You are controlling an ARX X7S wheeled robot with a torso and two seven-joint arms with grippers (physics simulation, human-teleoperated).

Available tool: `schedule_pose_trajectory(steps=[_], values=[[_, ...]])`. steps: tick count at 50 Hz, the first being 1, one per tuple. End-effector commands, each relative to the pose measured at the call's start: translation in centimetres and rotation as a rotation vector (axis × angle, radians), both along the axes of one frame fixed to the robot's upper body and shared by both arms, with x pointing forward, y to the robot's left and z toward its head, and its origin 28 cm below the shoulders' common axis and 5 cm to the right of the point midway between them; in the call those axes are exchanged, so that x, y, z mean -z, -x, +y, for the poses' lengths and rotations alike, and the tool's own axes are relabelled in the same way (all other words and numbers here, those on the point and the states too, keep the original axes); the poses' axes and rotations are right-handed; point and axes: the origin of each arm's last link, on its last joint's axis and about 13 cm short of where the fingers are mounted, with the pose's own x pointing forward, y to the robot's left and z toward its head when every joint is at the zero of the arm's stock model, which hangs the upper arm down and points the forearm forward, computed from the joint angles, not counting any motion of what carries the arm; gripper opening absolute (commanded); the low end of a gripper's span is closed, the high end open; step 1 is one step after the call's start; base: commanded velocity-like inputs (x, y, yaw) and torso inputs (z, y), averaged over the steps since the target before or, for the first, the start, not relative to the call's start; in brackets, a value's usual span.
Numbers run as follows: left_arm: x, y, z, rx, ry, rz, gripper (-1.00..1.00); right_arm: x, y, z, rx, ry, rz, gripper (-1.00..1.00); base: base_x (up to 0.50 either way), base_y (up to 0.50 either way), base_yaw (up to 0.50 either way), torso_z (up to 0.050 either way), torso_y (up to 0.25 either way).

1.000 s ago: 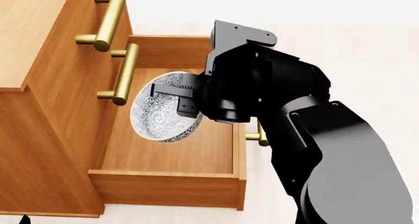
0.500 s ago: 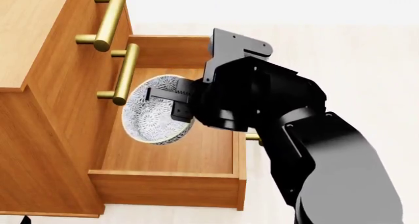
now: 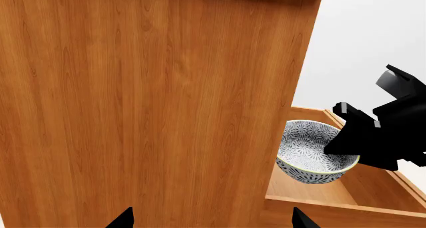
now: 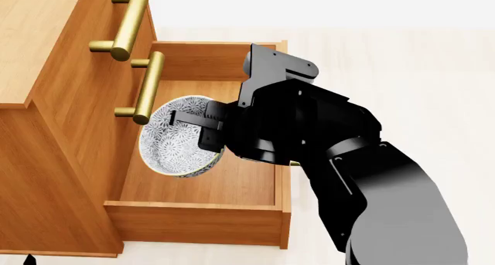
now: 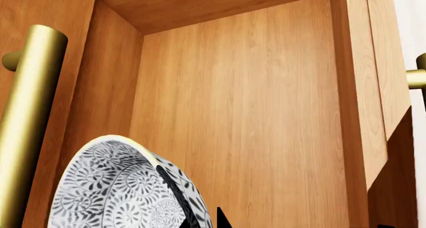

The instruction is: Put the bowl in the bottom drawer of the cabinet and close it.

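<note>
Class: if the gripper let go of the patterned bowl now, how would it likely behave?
The bowl, tilted above the open bottom drawer, would probably drop in and rock or roll on its round wall. It looks glazed and rigid, so possibly slippery and chip-prone.

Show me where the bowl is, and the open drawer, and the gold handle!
bowl (image 4: 171, 142), head view, on its patterned inside.
bottom drawer (image 4: 193, 221), head view, on its near side wall.
brass handle (image 4: 147, 86), head view, middle of the bar just above the bowl.

My right arm (image 4: 371, 184) is glossy black, with rounded links, small screws and a grey bracket; my finger (image 4: 193, 119) looks ridged, possibly.
</note>
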Motion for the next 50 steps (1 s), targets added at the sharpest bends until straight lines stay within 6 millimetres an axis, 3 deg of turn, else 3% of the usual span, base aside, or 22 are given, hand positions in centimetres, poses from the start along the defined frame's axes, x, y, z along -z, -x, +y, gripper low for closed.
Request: schedule_pose_trajectory(steps=[1,48,49,50], values=[[0.0,0.0,0.0,0.0,0.001,0.0,1.0,0.0,0.0,0.2,-0.005,-0.037,-0.003,-1.0,0.0,0.0,0.0,0.0,0.0],[0.0,0.1,0.1,-0.001,0.001,0.0,1.0,1.2,0.0,0.1,0.018,-0.016,0.008,-1.0,0.0,0.0,0.0,0.0,0.0],[-0.1,0.1,0.1,-0.002,0.002,0.0,1.0,1.1,0.0,0.1,0.021,-0.019,0.011,1.0,0.0,0.0,0.0,0.0,0.0],[0.0,0.1,0.1,-0.002,0.001,0.0,1.0,1.1,0.0,0.1,0.02,-0.018,0.009,1.0,0.0,0.0,0.0,0.0,0.0]])
